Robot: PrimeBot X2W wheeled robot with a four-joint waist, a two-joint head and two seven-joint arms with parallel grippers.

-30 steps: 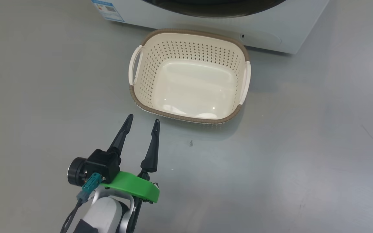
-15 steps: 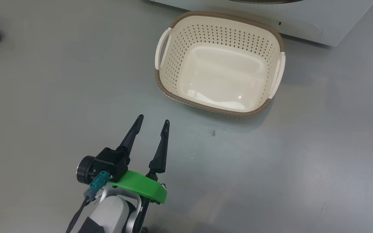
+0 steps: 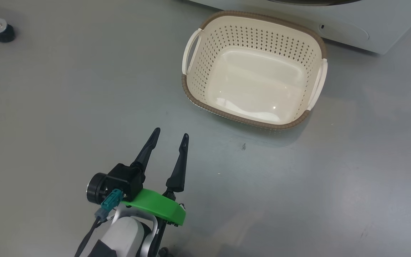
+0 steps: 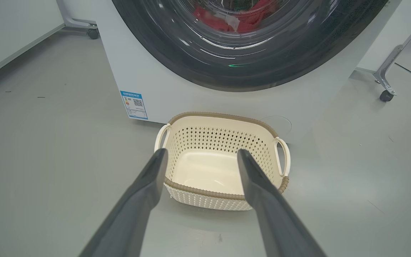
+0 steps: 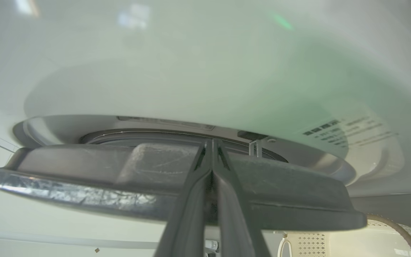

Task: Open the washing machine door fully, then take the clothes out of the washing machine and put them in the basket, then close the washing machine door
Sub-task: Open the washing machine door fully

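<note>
- Right wrist view: washing machine door (image 5: 66, 167) edge-on, seemingly a little ajar from the white washing machine (image 5: 191, 71); latch gap visible.
- Right gripper (image 5: 212, 142) pressed shut, tips against the door's rim; nothing seen between them.
- Clothes (image 4: 212, 21) red, inside behind the glass; none out.
- Basket (image 4: 205, 192) empty, just in front of the machine, below the door.
- Left gripper (image 4: 202, 152) spread open, empty, hovering short of the basket.
- Likely risks: shut tips sliding off the glossy rim mid-swing and the door dropping back; the light basket nudged out of place.
- Floor (image 3: 66, 89) smooth grey, faintly reflective; castered frame leg (image 4: 384, 94) beside the machine; pale wall at left.
</note>
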